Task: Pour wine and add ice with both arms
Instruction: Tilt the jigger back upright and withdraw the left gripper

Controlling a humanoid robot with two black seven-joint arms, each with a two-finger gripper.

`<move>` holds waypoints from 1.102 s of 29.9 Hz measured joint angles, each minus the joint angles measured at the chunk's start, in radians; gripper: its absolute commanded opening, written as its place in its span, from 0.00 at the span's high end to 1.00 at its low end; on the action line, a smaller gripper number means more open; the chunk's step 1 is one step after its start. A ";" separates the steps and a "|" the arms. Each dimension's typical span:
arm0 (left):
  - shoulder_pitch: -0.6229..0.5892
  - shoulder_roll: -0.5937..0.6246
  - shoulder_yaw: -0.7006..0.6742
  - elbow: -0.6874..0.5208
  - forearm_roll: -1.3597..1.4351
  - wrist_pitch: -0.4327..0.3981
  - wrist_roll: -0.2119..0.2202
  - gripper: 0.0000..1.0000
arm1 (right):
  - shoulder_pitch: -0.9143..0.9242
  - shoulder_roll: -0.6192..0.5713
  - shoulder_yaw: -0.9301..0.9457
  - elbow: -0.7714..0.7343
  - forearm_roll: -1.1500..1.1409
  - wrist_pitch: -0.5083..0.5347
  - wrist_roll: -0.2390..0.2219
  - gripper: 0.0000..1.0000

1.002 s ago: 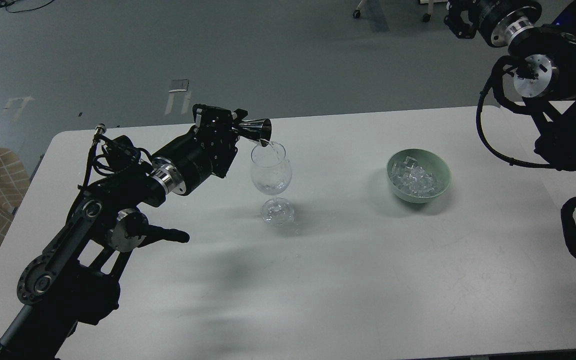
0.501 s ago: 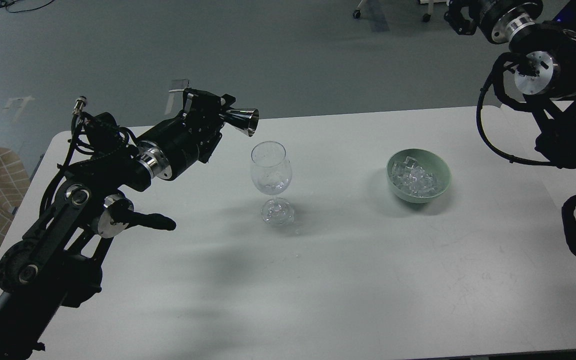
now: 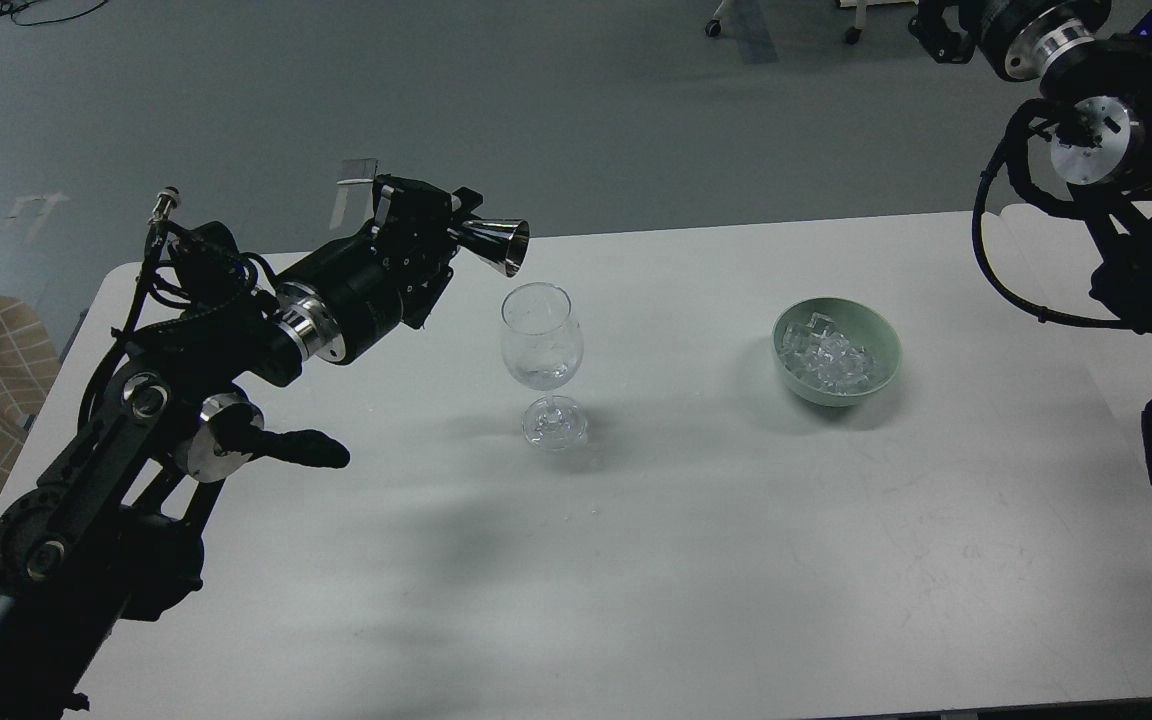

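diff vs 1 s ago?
The left end effector pulled the metal jigger up and left, off the wine glass rim; it is tipped sideways, no longer pouring. The right arm shifted slightly right. The glass, bowl and ice are unmoved.

The desk (image 3: 636, 560) carries two obstacles: a stemmed glass (image 3: 542, 350) left of centre and a green bowl (image 3: 837, 351) of ice (image 3: 829, 358) to its right, well apart. The gap between them is open desk surface. The whole near half of the desk, in front of both, is bare. The left arm (image 3: 236, 340) spans the left side of the desk; its fingers (image 3: 464, 222) hold a metal jigger (image 3: 498, 245) on its side, up and left of the glass rim, not touching it. Space above the bowl is unobstructed. The right arm (image 3: 1116, 150) occupies the far right corner, well apart from the bowl.
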 measured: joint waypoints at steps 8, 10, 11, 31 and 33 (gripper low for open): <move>0.036 -0.020 -0.104 0.018 -0.218 0.002 -0.071 0.99 | -0.006 -0.002 0.000 0.000 0.000 -0.004 0.000 0.00; 0.039 -0.026 -0.141 0.036 -0.313 0.003 -0.088 0.99 | -0.009 -0.002 0.000 -0.001 -0.001 -0.006 0.000 0.00; 0.043 -0.028 -0.160 0.051 -0.361 0.003 -0.098 0.99 | -0.010 -0.002 0.000 -0.002 -0.001 -0.007 0.000 0.00; 0.011 -0.102 -0.353 0.568 -1.139 -0.043 -0.162 1.00 | -0.015 -0.016 -0.005 -0.007 -0.005 -0.023 -0.023 0.00; -0.005 -0.115 -0.353 0.623 -1.145 -0.061 -0.173 0.99 | -0.022 -0.015 -0.005 -0.010 -0.005 -0.027 -0.023 0.00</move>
